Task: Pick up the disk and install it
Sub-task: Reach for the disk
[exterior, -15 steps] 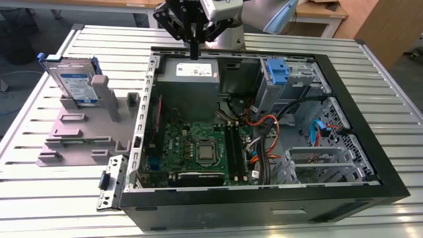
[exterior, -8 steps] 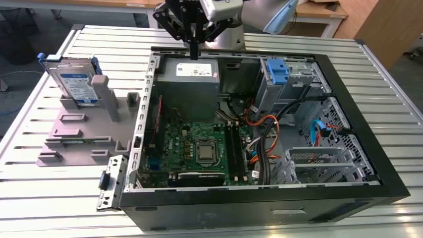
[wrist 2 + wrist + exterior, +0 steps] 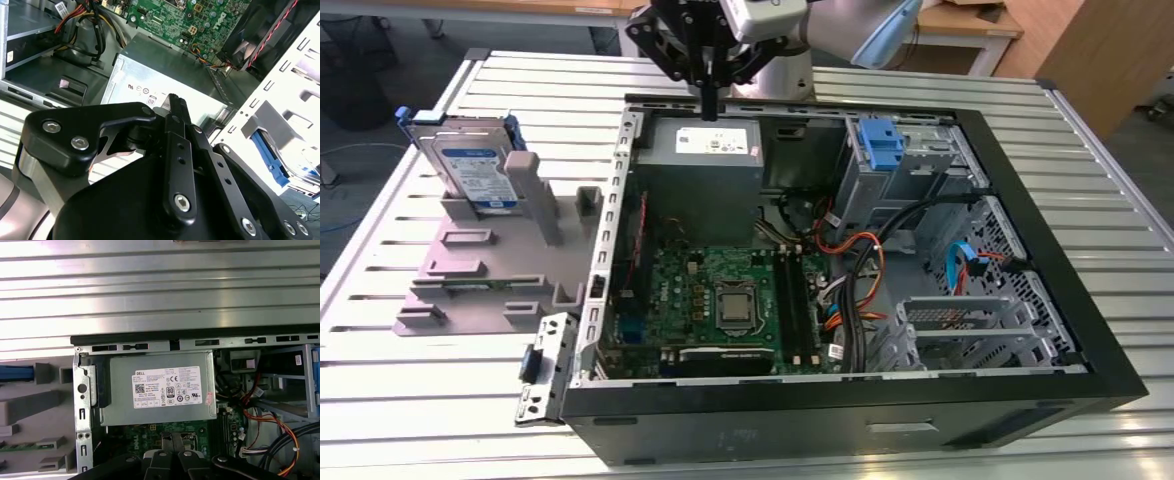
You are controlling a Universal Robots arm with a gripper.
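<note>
The disk, a silver drive with a white-and-blue label in a blue bracket, stands upright in a grey holder on the table, at the exterior view's left of the open computer case. My gripper hangs over the case's far edge, just above the grey power supply box. It is well to the right of the disk and apart from it. Its black fingers are pressed together and hold nothing. In both wrist views the shut fingers point at the power supply.
Inside the case lie a green motherboard, orange and blue cables and a metal drive cage. A bay with a blue latch sits at the far right corner. A loose metal bracket lies on the ribbed table.
</note>
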